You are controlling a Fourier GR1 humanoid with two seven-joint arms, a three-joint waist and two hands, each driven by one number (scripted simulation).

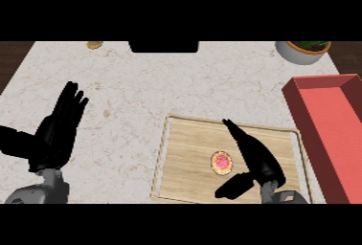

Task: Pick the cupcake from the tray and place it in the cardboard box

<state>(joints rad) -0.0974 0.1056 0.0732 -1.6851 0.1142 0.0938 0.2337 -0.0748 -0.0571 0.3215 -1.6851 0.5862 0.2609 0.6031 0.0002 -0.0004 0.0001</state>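
Cupcake with pink frosting and a pale wrapper, seen from above as a small round, was found on the flat wooden tray with a light rim, near the tray's middle. The black right hand was held over the tray just beside the cupcake, on the cupcake's right side. Its fingers were stretched out straight, pointing up and to the left, with the thumb spread low toward the tray's near edge; nothing was held in it. The cupcake was therefore seen to the left of the palm, in the gap between fingers and thumb. No long axis could be given for such a round thing. The black left hand was rested open, fingers up, well apart at the left over the bare counter, so the right hand was judged much the nearer one.

The red long box with raised walls was placed just beside the tray at the right edge. All was laid on a pale marble-like counter top. A white pot with a green plant was seen at the far right corner.
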